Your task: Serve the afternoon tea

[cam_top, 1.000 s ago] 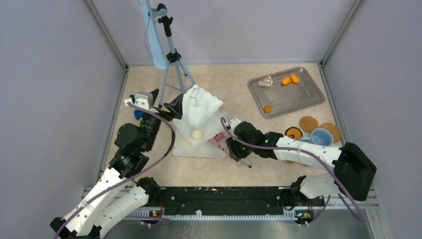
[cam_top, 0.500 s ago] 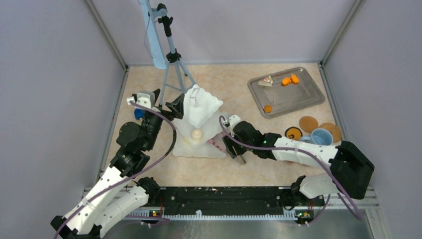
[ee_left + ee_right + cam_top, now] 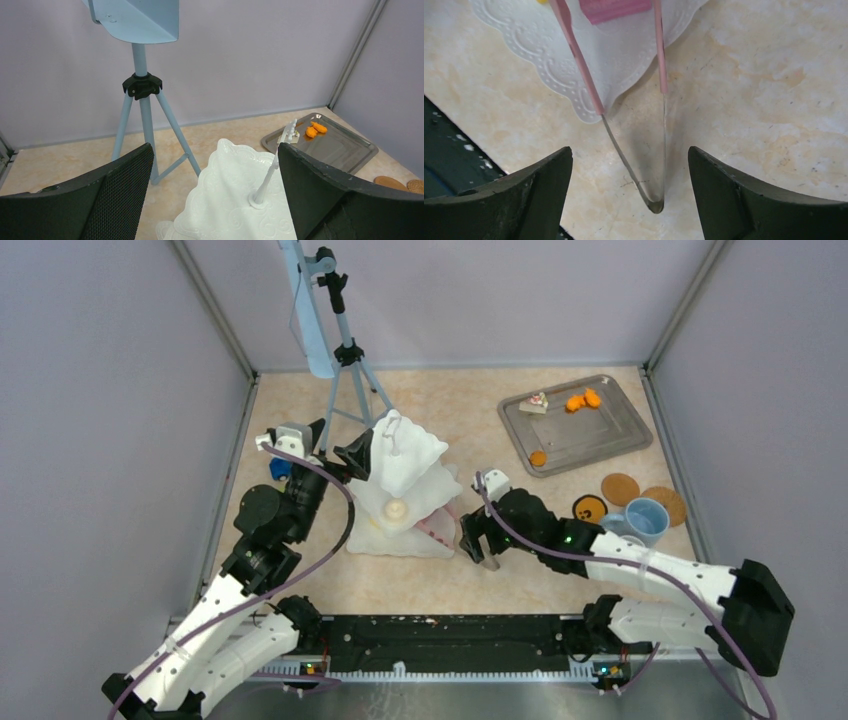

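Tongs point(image 3: 579, 60) flat at tiered stand's base, my right gripper point(image 3: 629, 150) wide open over them, empty, left gripper point(image 3: 215, 147) open by tiered stand point(image 3: 235, 200).

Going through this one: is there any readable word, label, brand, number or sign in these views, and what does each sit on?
No text reads for certain in any view.
Black-and-orange disc beside the blue cup: dark marks on top, perhaps a face, too small to read.
Metal tray, white tiered stand, tripod: no lettering shows.
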{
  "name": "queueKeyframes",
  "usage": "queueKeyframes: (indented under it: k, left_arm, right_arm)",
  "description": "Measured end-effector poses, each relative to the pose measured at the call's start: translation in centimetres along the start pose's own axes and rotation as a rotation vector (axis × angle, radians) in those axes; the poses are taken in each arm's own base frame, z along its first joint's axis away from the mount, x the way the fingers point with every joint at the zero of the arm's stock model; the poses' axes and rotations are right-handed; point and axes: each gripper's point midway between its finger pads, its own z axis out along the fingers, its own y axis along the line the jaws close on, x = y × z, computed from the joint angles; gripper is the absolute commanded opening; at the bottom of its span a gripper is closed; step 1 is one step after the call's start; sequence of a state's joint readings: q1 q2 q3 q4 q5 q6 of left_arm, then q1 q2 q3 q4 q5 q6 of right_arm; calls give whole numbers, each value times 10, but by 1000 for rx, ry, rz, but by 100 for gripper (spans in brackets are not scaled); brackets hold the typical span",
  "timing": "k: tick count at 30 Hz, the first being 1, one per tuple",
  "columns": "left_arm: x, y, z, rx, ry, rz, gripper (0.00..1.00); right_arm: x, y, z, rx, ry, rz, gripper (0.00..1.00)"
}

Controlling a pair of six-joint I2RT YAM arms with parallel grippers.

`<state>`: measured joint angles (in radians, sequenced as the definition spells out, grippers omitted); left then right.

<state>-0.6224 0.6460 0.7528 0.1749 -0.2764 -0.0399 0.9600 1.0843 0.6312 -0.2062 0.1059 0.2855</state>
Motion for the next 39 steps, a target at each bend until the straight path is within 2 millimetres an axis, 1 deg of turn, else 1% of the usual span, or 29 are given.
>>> queueKeyframes:
  k: [4, 6, 8, 13, 15, 18, 20, 24, 29, 34, 39]
  left_arm:
    - [2, 0, 1, -1, 5, 1, 99]
    - [2, 0, 1, -1, 7, 2, 99]
    - [4, 0, 2, -1, 11, 3, 99]
    - [6, -2, 3, 6, 16, 5, 99]
    - [7, -2, 3, 7, 19, 5, 99]
    - [7, -2, 3, 7, 19, 5, 99]
    - [7, -2, 3, 7, 19, 5, 99]
    - [7, -2, 3, 7, 19, 6, 99]
    - [7, -2, 3, 7, 19, 6, 99]
    - [7, -2, 3, 6, 19, 6, 99]
    - [7, -2, 3, 6, 19, 6, 99]
  right_arm:
    - [44, -12, 27, 25, 105, -28, 81]
    - [56, -15, 34, 26, 138, -38, 81]
    - [62, -15, 36, 14, 148, -51, 81]
    - [53, -10, 42, -13, 113, -72, 77]
    - [57, -11, 49, -9, 136, -85, 74]
    - [62, -13, 60, 1, 177, -111, 73]
    - [57, -11, 65, -4, 172, -120, 72]
    - [54, -10, 71, -12, 175, -150, 69]
    - [53, -9, 72, -23, 169, -174, 62]
    - [53, -7, 72, -38, 168, -176, 58]
    - [46, -5, 64, -46, 142, -176, 52]
